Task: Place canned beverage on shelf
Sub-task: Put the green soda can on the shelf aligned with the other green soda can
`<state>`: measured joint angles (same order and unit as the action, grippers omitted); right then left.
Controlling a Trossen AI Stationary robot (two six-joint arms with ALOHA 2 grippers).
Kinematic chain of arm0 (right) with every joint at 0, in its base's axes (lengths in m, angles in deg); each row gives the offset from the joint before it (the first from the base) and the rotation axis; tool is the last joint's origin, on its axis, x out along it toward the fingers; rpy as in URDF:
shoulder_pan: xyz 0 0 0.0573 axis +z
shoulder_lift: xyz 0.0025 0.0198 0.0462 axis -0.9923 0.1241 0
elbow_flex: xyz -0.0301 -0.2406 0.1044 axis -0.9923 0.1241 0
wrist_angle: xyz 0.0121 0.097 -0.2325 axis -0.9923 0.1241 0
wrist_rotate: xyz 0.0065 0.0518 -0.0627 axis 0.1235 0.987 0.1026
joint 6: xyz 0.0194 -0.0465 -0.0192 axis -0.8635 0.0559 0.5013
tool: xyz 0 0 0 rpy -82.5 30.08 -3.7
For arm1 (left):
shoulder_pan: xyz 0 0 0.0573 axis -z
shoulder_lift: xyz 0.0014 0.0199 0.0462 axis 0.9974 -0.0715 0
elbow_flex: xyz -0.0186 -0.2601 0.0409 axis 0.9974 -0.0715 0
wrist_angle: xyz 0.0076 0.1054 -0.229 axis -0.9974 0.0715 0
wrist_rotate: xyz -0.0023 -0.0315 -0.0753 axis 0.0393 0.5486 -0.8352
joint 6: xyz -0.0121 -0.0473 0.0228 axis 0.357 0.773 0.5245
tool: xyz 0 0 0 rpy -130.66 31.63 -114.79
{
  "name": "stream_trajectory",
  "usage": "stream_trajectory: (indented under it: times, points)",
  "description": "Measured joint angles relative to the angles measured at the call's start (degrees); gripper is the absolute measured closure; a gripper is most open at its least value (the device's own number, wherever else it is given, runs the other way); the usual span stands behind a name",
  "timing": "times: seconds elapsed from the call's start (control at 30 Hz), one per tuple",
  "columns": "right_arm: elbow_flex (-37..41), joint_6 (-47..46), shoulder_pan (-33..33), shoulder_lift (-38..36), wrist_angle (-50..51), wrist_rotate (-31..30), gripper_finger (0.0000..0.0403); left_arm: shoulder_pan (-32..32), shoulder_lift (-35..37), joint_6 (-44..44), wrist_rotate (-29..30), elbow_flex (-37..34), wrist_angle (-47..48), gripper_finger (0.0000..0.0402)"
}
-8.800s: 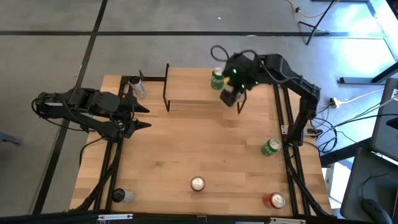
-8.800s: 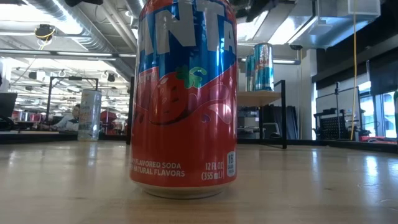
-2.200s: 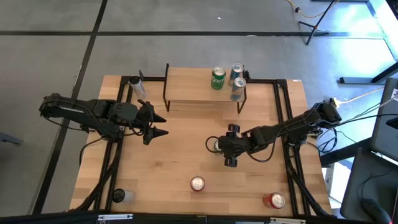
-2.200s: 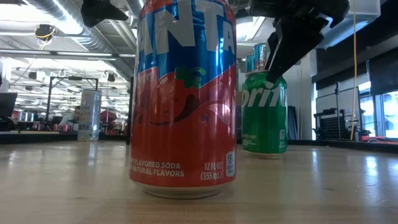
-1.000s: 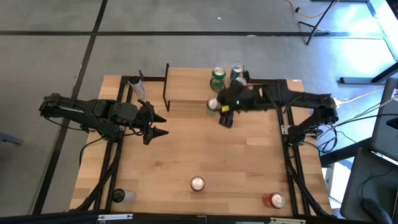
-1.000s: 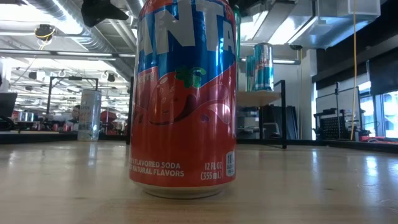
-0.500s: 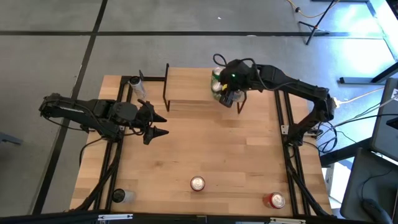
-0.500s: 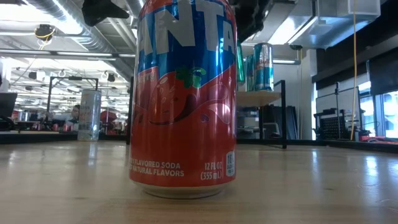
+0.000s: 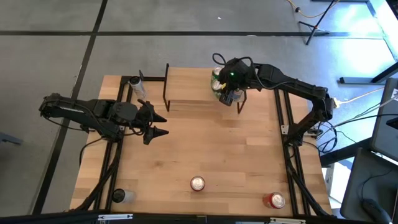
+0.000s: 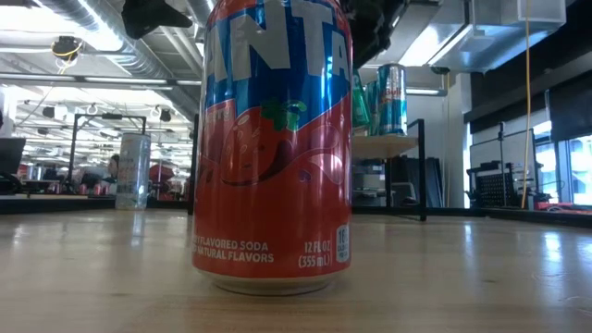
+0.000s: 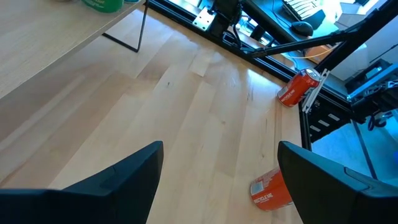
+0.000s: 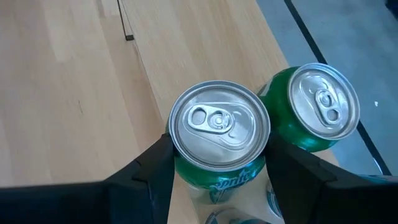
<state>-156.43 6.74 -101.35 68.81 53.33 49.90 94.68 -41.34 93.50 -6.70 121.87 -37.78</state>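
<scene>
My right gripper (image 9: 224,93) is shut on a green canned beverage (image 12: 219,134), upright over the right part of the shelf (image 9: 193,87), a light wood plank on thin black legs. A second green can (image 12: 314,109) stands on the plank right beside it. Whether the held can's base touches the plank cannot be told. The low view shows a sliver of green can (image 10: 359,97) next to blue cans (image 10: 388,100) on the shelf. At the table's left, my left gripper (image 9: 158,123) waits open, its fingers wide apart around nothing in the left wrist view. My right gripper pinches the green can's side wall (image 12: 217,177), just below its top rim, between its two fingers (image 12: 152,171). The fingers slant down at it from the table's near right. The can stays upright with its lid up.
A red can (image 9: 198,183) stands at the table's near edge and fills the low view (image 10: 273,139). Another red can (image 9: 275,200) stands at the near right corner. Pale cans stand at the far left (image 9: 137,86) and near left (image 9: 121,196). The table's middle is bare wood.
My right gripper has carried the green can from the table top toward the table's far edge and up, over the plank's right part beside the other green can. It has held still for the last half second. The can has stayed upright.
</scene>
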Motion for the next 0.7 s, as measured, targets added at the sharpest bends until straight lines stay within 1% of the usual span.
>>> stream_trajectory:
  times: [0.2,0.43,0.7]
  points:
    - [-0.1,0.6,-0.3,0.8,0.8,0.0,0.0199,0.0,0.0,0.0,0.0,0.0,0.0,0.0093]
    - [-0.1,0.3,-0.3,1.5,-2.6,0.5,0.0199,0.0,0.0,0.0,0.0,0.0,0.0,0.0093]
    - [-0.1,0.0,-0.3,2.5,-3.5,0.4,0.0199,0.0,0.0,-0.1,0.0,0.0,0.0,0.0093]
